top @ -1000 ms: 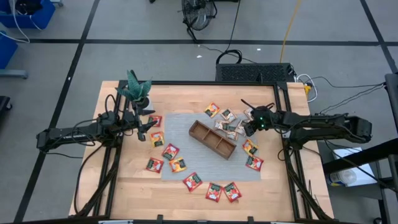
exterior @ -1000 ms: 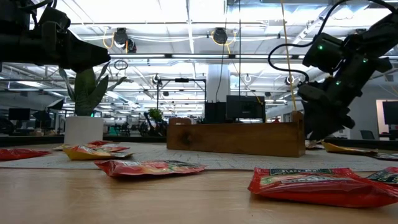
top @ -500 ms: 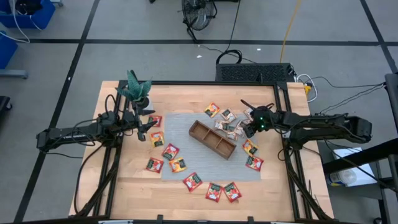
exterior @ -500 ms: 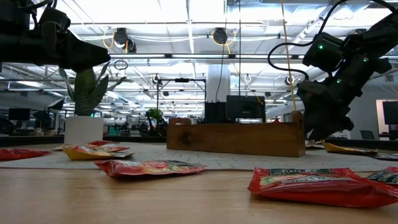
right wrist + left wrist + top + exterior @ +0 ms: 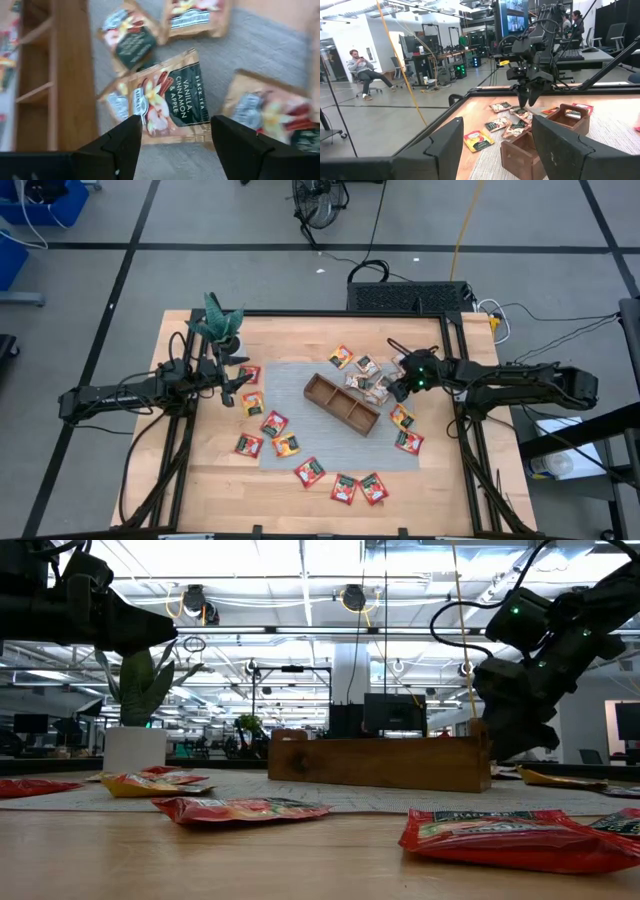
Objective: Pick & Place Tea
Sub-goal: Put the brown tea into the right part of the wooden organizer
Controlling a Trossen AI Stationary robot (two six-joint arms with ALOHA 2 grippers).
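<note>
Tray (image 5: 341, 404) lay mid-bench (image 5: 200, 480) on a mat (image 5: 300, 375); sachets (image 5: 310, 472) ringed it. Plant (image 5: 222, 326) stood at the far left corner. Right tool (image 5: 393, 391) hung over sachets beside the tray's right end.

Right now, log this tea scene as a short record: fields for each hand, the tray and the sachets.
right hand: open, hovering over the pale vanilla cinnamon sachet beside the tray's far right end
left hand: open, waiting at the mat's left edge near the potted plant
wooden tray: on the grey mat, compartments look empty from above
red sachets: scattered around the tray, none held
progress: no sachet lifted yet
</note>
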